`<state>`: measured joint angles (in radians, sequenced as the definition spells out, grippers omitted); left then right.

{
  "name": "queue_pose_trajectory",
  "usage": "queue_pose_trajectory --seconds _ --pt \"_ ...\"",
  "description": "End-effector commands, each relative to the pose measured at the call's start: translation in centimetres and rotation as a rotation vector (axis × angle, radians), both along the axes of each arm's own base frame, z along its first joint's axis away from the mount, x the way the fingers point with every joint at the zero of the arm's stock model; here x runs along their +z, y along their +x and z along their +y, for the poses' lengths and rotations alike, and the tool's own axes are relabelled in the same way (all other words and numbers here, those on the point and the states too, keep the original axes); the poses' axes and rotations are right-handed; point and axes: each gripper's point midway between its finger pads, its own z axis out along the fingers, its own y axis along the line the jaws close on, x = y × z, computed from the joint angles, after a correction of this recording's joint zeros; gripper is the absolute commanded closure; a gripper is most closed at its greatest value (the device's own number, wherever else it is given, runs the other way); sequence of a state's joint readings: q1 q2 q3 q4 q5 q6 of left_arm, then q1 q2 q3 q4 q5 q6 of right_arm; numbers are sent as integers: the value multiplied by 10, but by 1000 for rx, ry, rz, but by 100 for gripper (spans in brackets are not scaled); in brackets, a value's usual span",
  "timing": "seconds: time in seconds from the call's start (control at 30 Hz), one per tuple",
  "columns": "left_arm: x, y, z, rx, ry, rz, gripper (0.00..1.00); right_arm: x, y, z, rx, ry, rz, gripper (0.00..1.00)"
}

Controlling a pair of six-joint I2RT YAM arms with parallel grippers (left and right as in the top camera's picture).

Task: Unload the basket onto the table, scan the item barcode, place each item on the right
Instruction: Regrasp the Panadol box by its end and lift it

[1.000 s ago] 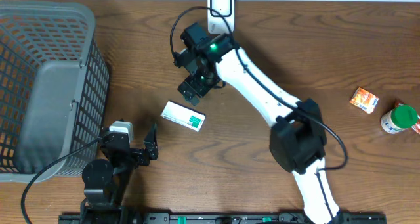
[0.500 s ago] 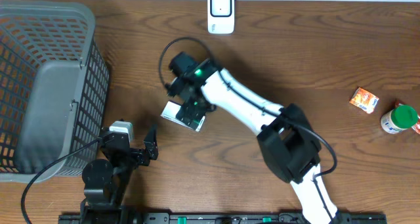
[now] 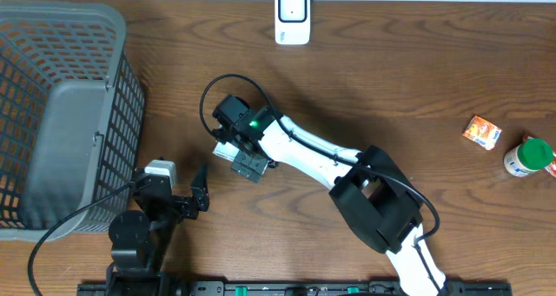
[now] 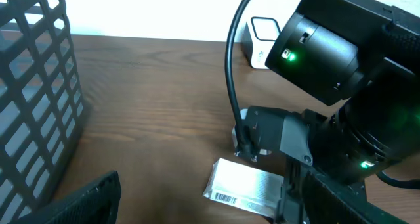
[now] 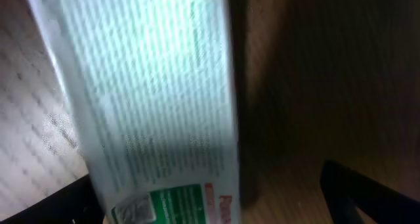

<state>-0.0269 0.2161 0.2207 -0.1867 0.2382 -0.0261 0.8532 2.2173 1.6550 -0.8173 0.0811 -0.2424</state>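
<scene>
Overhead caught the right gripper (image 3: 248,162) spread wide over the box (image 3: 224,150) lying flat on the table (image 3: 391,70), nothing pinched yet, and an off-centre squeeze could have skidded it across the wood or covered the barcode (image 4: 225,198) meant for the scanner (image 3: 292,15).

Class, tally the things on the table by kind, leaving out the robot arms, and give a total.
Boxes: 3, the white-and-green box, the orange box and the red box by the jar
Jars: 1, the green-lidded jar
Baskets: 1, the grey basket
Scanners: 1, the white scanner
Total: 6
</scene>
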Motion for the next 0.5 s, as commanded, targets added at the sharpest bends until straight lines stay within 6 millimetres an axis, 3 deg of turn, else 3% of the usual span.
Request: queue_pose_trajectory --seconds 0.0,0.17,0.33,0.47 --pt "0 -1 -1 -9 -5 -1 13 -29 -21 -19 55 -64 102 6" --pt "0 -1 -1 -9 -5 -1 13 -30 -28 -15 63 -41 143 40" --pt "0 -1 -1 -9 -5 -1 13 -30 -31 -15 64 -36 159 53" --pt "0 -1 -1 -9 -5 -1 13 -25 -40 -9 69 10 214 57"
